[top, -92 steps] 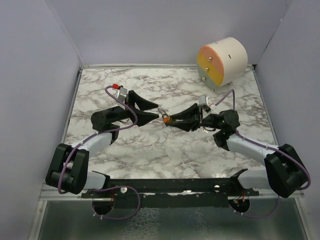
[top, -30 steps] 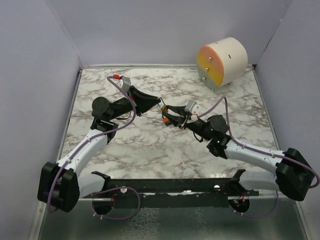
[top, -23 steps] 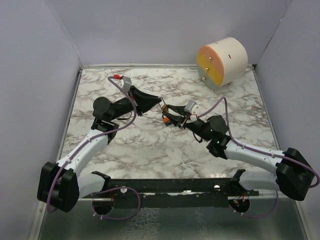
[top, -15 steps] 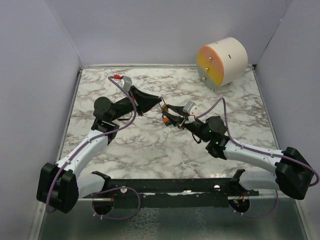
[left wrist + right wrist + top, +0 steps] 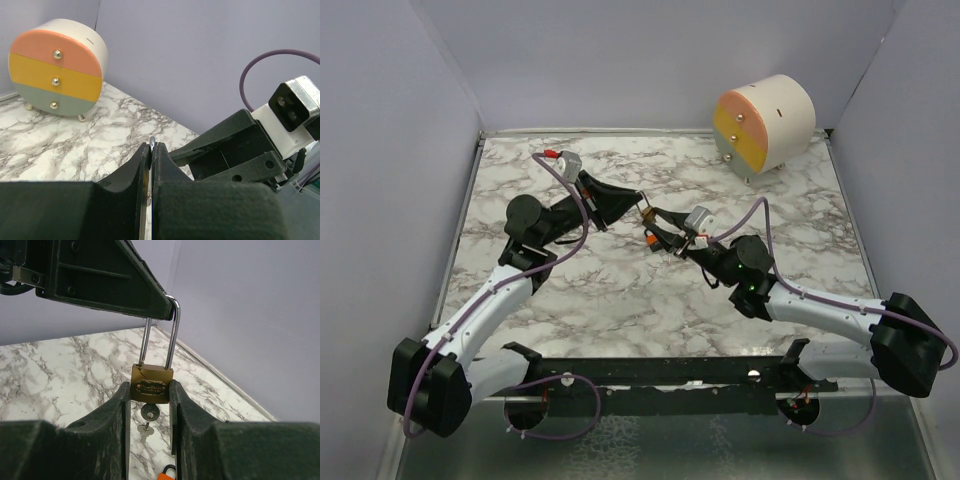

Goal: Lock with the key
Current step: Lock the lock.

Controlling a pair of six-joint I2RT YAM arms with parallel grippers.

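Note:
A brass padlock (image 5: 151, 383) with a long steel shackle (image 5: 173, 335) is held in the air between the two arms. My right gripper (image 5: 150, 390) is shut on the brass body, one finger on each side. My left gripper (image 5: 151, 148) is shut on the top bend of the shackle (image 5: 152, 141), which just shows between its tips. A key (image 5: 150, 412) sits in the keyhole on the underside, and a second key hangs from it. In the top view the padlock (image 5: 648, 214) is at mid-table, between the left gripper (image 5: 638, 203) and the right gripper (image 5: 655, 227).
A round three-drawer box (image 5: 765, 125) in pink, yellow and grey-green stands at the back right; the left wrist view also shows the box (image 5: 57, 67). An orange and black thing lies on the table. The marble table (image 5: 620, 300) has purple walls on three sides.
Three seconds ago the left gripper stood open beside the lock, well above the table. It has since shut on the shackle and both arms have lifted. In the last second they barely shifted.

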